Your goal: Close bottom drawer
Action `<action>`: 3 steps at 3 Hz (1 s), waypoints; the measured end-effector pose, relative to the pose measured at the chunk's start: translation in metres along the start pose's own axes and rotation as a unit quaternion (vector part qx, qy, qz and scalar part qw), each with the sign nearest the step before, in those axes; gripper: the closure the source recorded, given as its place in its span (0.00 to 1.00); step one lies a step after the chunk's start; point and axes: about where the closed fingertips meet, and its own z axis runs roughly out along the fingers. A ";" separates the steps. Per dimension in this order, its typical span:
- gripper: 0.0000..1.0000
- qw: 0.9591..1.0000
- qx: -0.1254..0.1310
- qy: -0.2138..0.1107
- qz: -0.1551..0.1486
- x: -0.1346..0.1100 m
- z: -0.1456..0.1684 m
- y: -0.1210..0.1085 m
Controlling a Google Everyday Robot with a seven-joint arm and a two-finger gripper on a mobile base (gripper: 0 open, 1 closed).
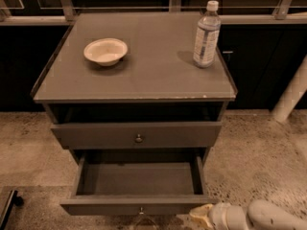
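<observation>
The bottom drawer of the grey-brown cabinet stands pulled far out, its deep box empty. Its low front faces me, with a small round knob at centre. My gripper reaches in from the bottom right on a pale arm. Its tip is at the right end of the drawer front, touching or nearly touching it.
The drawer above is slightly out and has its own knob, with a dark open slot over it. A white bowl and a water bottle stand on the cabinet top. There is speckled floor around, and a pale pole at right.
</observation>
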 end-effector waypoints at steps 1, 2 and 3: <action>1.00 1.000 0.000 0.000 0.000 0.000 0.000 0.001; 1.00 0.998 0.053 -0.010 -0.023 -0.021 -0.003 -0.033; 1.00 0.996 0.079 -0.016 -0.033 -0.032 -0.005 -0.046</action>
